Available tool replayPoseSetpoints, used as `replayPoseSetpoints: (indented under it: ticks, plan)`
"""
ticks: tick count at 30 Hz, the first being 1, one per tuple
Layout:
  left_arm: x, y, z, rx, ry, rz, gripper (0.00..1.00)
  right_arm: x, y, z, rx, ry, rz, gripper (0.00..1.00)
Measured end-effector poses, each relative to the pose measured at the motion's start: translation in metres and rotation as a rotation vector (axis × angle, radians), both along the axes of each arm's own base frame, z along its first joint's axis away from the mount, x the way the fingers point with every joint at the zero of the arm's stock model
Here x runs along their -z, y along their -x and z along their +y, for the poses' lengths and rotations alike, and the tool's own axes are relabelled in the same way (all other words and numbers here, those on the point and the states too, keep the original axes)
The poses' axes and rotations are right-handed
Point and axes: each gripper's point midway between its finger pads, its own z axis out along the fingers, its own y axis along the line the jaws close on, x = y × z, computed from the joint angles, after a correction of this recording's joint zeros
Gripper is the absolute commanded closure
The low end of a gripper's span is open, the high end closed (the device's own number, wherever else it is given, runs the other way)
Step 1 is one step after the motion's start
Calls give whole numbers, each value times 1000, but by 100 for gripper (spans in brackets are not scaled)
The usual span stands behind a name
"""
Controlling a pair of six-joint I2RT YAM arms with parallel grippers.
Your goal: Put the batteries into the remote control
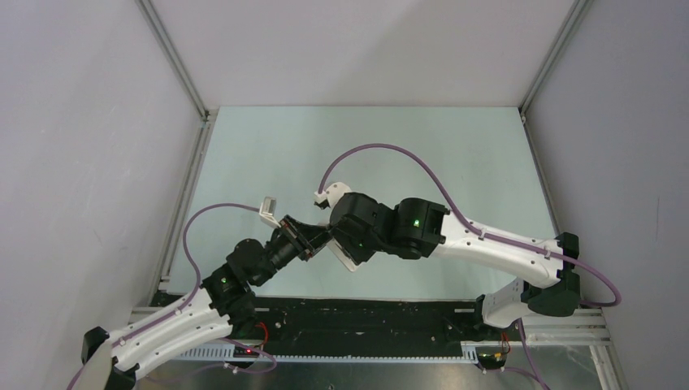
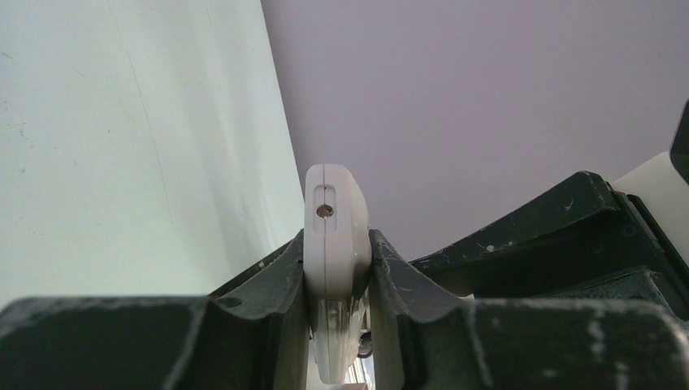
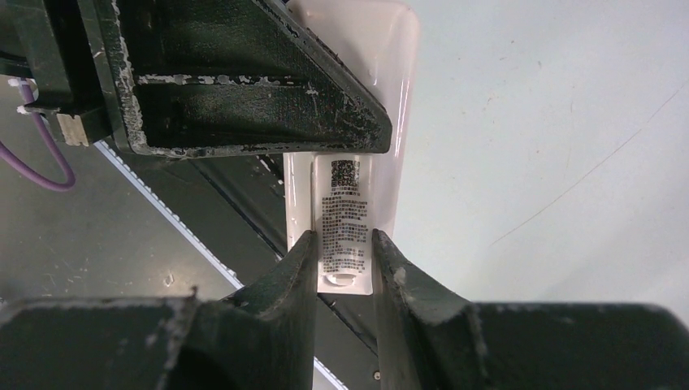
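Remote control (image 1: 348,260): white plastic slab, held where the two arms meet, over the near part of the pale green table (image 1: 455,162). Left gripper (image 1: 311,236): pressed together on the remote control, one finger on each flat face. In the left wrist view the slab stands edge-on between the fingers (image 2: 268,276), with a seam running up its rounded end and a small round hole (image 2: 325,210) facing the camera. Right gripper (image 1: 345,231): reaches in from the right and covers most of the remote control in the overhead view. In the right wrist view its two fingers (image 3: 296,272) stand a narrow gap apart at the back of the slab. They flank a printed label (image 3: 345,219) that has a square code at the top and lines of fine text below. They pinch the remote control. A finger (image 3: 244,89) of the left gripper crosses the upper part of that view, in front of the remote control. Purple cable (image 1: 390,153): arches from the right arm's wrist above the table. Grey walls (image 1: 97,122): enclose the table on three sides.
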Motion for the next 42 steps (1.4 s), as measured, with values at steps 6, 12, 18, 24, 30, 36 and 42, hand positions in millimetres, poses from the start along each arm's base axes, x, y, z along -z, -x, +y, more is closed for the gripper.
replayPoseSetpoints:
  ticks: [6,12,18,24,30,36,42]
  plan:
    - [2,0,0,-1,-5,1,100,1,2,0,-2,0,13,83]
    - [8,0,0,-1,-18,1,100,5,5,-3,-5,25,33,83]
    - [8,-1,0,-5,-24,-6,100,7,7,-5,-5,36,42,82]
    - [10,-2,0,-6,-30,-6,100,11,7,-4,-6,47,48,83]
    - [12,-2,-1,-6,-42,-7,100,13,4,-2,2,56,51,83]
    - [13,-3,-1,-6,-45,-4,100,13,0,-3,11,54,55,82]
    - [13,-3,-1,-8,-45,-4,100,13,0,-2,12,51,66,83]
